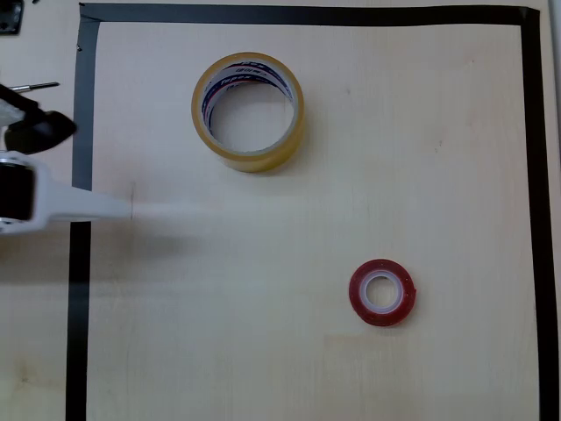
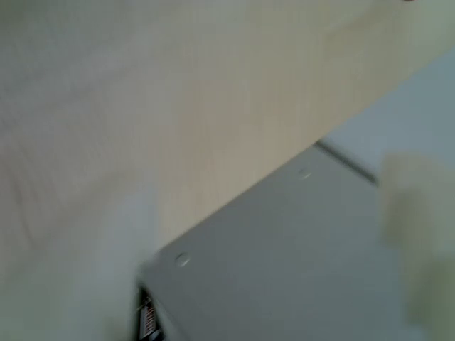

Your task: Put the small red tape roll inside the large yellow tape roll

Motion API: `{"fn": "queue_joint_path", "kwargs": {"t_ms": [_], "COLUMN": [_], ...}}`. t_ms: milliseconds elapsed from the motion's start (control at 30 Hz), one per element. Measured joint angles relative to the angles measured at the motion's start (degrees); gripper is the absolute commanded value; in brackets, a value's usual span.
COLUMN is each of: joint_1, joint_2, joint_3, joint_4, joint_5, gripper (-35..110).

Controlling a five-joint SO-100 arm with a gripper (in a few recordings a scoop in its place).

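Gripper (image 1: pixel 105 206) sat well left of yellow roll (image 1: pixel 249 111), jaw state unclear; red roll (image 1: pixel 382 292) lay untouched, awaiting pickup.

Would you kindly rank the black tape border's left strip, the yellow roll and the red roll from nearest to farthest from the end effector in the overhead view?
From the end effector:
1. Left strip, right beside it.
2. Yellow roll, upper middle.
3. Red roll, lower right.

White claw (image 1: pixel 96 206) at the overhead view's left edge, pointing right, well above the surface
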Motion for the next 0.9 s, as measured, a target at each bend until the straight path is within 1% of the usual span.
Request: {"fn": "queue_joint_path", "kwargs": {"t_ms": [233, 400, 500, 733, 900], "joint_1": [2.29, 2.29, 2.29, 4.04, 4.92], "joint_2": [-17.14, -24.43, -31.90, -61.17, -81.56], "joint_3": [-10.72, -13.62, -18.72, -42.89, -63.28], "joint_4": [-7.03, -14.59, -17.14, -17.05, -11.43], "joint_5": [0.00, -1.23, -1.41, -1.49, -1.49], "gripper": [19, 20, 20, 20, 20]}}
